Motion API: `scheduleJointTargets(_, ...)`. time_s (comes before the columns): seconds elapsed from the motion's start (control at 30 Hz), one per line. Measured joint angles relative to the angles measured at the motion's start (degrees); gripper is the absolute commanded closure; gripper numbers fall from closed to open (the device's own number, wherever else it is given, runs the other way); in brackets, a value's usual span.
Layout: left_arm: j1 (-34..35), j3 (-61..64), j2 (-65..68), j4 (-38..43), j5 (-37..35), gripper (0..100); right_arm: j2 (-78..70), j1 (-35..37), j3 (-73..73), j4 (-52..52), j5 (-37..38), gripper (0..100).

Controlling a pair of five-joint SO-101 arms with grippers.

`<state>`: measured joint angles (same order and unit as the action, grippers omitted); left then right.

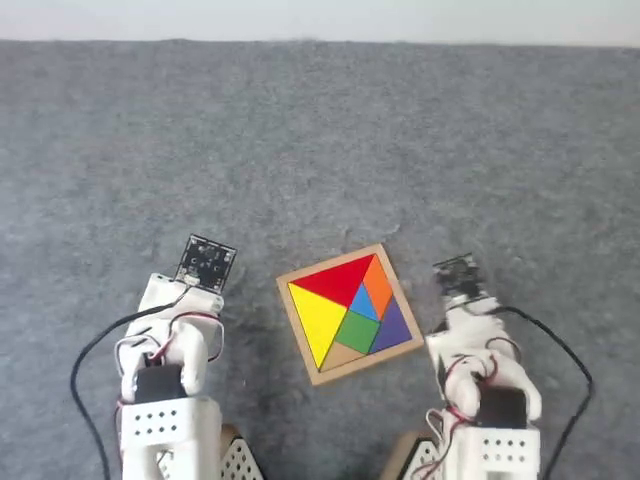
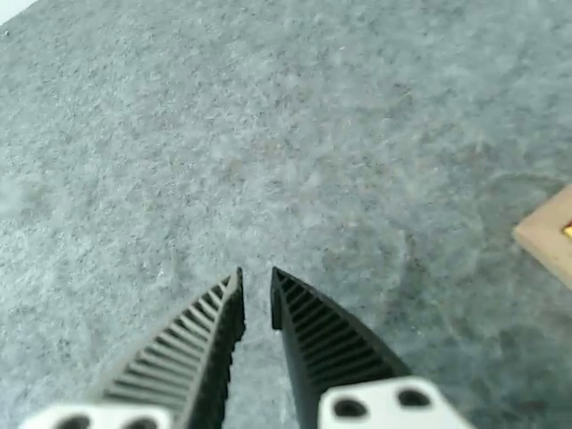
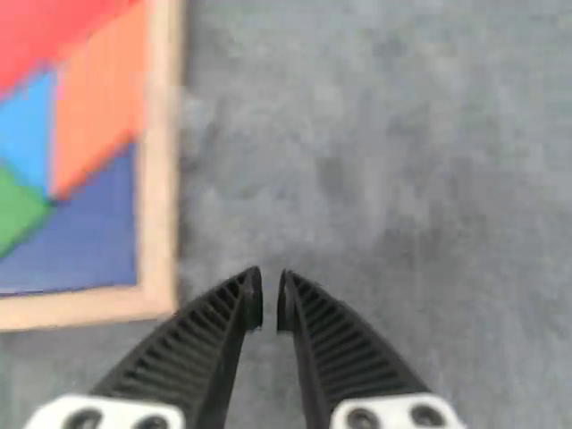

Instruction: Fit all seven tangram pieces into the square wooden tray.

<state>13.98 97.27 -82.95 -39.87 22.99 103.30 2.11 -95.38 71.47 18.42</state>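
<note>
From above, the square wooden tray lies tilted on the grey felt table between the left arm and the right arm. It holds a large red triangle, a large yellow triangle, an orange slanted piece, a small blue triangle, a green square and a purple triangle. Whether the tan triangular patch at the near corner is a seventh piece or bare tray, I cannot tell. In the left wrist view, the left hand is all but closed and empty over felt, well apart from the tray's corner. In the right wrist view, the right hand is likewise nearly closed, empty, just beside the tray's corner. The task looks at or near its end; the next move calls for checking that tan corner.
</note>
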Motion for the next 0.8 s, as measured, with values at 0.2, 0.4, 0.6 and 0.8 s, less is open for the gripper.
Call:
scheduleJointTargets(0.2, -0.4, 0.0, 0.0, -6.7, 0.0, 95, -0.2, -11.0, -0.1, 1.8, -1.8, 94.3)
scheduleJointTargets(0.4, -0.2, 0.0, 0.0, -6.9, 0.0, 96, -0.2, -14.2, -0.1, 3.2, -2.0, 94.3)
scheduleJointTargets(0.6, 2.3, 0.0, 0.0, -6.9, 0.0, 99, -0.2, -14.3, -0.1, 3.3, -2.0, 94.4)
scheduleJointTargets(0.8, 2.9, 0.0, 0.0, -6.1, -12.7, 99, -0.2, -14.3, -0.1, 3.3, -2.0, 94.4)
